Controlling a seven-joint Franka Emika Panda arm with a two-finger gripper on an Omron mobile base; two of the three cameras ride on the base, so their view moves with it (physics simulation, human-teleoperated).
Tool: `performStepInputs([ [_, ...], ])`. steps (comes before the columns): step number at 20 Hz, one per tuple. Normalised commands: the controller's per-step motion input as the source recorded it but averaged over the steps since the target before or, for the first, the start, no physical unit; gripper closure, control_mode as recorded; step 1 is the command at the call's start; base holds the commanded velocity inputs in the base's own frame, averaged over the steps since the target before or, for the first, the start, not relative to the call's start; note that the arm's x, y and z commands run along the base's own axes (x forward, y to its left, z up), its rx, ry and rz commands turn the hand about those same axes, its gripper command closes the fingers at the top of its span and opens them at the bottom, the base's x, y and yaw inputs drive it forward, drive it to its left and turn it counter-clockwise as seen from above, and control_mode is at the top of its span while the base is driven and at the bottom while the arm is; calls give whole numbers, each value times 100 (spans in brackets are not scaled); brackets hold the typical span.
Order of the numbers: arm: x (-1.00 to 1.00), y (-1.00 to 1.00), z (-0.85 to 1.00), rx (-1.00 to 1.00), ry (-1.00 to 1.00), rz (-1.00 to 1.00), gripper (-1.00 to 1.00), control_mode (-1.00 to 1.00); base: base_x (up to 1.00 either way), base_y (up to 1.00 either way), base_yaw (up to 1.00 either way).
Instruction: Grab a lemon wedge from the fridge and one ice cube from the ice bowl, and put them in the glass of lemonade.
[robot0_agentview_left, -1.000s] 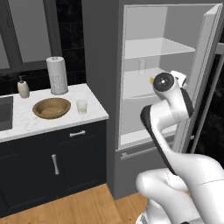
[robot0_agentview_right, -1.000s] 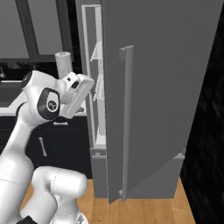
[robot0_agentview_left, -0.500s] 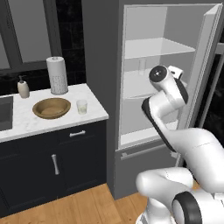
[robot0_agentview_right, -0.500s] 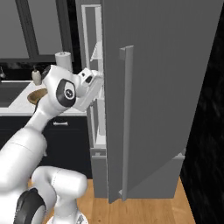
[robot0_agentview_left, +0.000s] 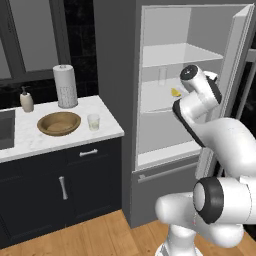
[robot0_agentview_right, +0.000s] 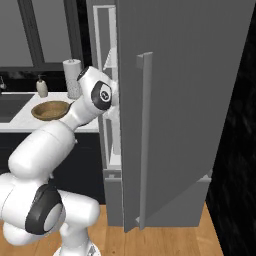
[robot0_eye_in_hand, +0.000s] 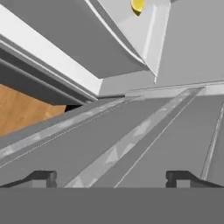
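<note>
Hand view: jaws (robot0_eye_in_hand: 112, 177) spread, empty; lemon wedge (robot0_eye_in_hand: 137, 6) far ahead on fridge shelf (robot0_eye_in_hand: 144, 30), likely light, slippery; pinch its flat sides.

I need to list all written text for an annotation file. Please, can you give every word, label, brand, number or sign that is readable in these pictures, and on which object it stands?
There is no readable text.
The round mark on the white robot arm's dark joint cap is too small to read.

Lemon wedge (robot0_eye_in_hand: 138, 6) cut by the hand view's top edge; fridge (robot0_agentview_right: 165, 100) interior behind its door
</note>
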Motion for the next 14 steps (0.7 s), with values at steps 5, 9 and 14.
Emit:
performStepInputs([
  [5, -87, -100, -8, 0, 1, -25, -100, -100, 0, 0, 0],
  [9, -88, -100, -11, 0, 0, -25, -100, -100, 0, 0, 0],
  [14, -36, -84, -9, 1, -7, -11, -100, -100, 0, 0, 0],
])
